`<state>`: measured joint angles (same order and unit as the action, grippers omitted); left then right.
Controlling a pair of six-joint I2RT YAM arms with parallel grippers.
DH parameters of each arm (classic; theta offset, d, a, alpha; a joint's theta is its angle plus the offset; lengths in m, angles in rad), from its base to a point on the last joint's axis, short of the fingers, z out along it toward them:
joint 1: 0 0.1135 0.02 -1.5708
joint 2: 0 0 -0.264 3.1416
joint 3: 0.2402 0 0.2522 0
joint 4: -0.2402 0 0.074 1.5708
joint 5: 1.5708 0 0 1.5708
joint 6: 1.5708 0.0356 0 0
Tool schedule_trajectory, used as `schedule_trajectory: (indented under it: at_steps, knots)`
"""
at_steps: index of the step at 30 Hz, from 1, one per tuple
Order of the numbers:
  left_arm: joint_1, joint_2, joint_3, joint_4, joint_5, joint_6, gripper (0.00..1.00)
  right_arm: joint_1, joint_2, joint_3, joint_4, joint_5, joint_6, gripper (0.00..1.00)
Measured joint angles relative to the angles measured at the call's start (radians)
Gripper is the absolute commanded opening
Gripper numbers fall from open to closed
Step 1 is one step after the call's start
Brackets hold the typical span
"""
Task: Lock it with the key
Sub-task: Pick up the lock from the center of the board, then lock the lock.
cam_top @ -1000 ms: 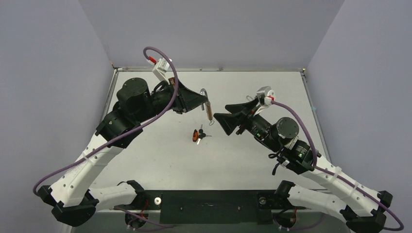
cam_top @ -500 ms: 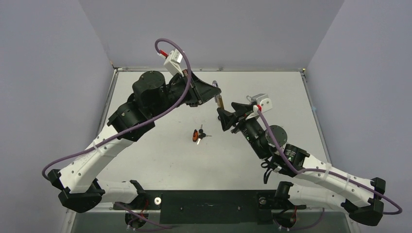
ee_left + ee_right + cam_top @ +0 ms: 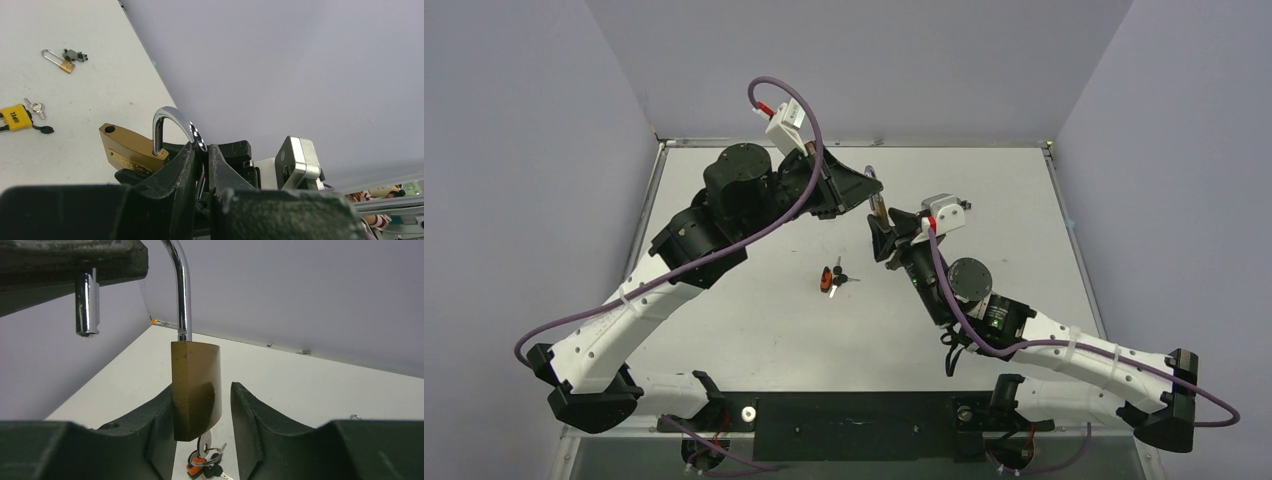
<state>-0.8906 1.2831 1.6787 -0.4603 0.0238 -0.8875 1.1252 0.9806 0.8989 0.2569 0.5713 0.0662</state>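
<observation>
A brass padlock [image 3: 879,212] with an open steel shackle [image 3: 175,120] hangs in the air over the middle of the table. My left gripper [image 3: 201,147] is shut on the shackle. In the right wrist view the padlock body [image 3: 195,385] stands between the fingers of my right gripper [image 3: 202,390]. Its left finger touches the body, and a gap remains at the right finger [image 3: 245,410]. The shackle's free end [image 3: 87,310] is out of the body. A key bunch [image 3: 832,278] with an orange tag lies on the table below. I cannot tell whether the silver key head [image 3: 204,444] under the padlock sits in it.
In the left wrist view a small brass padlock [image 3: 60,61] and a yellow padlock [image 3: 15,116] with keys [image 3: 35,106] lie on the table [image 3: 754,330]. Grey walls close the back and both sides.
The left arm carried the padlock up and to the right. The right arm swung in to meet it, and its jaws narrowed around the padlock body.
</observation>
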Motion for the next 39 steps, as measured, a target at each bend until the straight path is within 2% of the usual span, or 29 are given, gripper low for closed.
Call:
schedule_trajectory:
  at_steps: [5,9,10,12,21,29,39]
  knots:
    - [-0.001,0.010,0.011,0.000,-0.001,-0.001,0.00,0.005,0.021,0.000,0.033,0.017,-0.008,0.29]
    - [-0.002,0.010,0.011,0.000,-0.002,-0.002,0.00,0.010,0.032,0.000,0.047,0.026,-0.014,0.12]
    - [-0.003,0.011,0.011,0.000,-0.005,-0.001,0.00,0.012,0.032,0.000,0.049,0.024,-0.021,0.05]
    - [-0.003,0.011,0.011,0.000,-0.007,-0.004,0.00,0.021,0.032,0.000,0.048,0.026,-0.027,0.00]
    - [-0.008,0.011,0.012,-0.003,0.001,0.007,0.00,0.047,-0.002,0.000,0.003,0.062,-0.026,0.00]
    - [-0.016,-0.005,0.000,0.005,0.013,0.043,0.26,0.058,-0.124,0.000,-0.115,0.056,0.011,0.00]
    - [-0.014,-0.091,-0.032,0.050,0.008,0.089,0.36,0.056,-0.216,0.009,-0.270,-0.025,0.085,0.00]
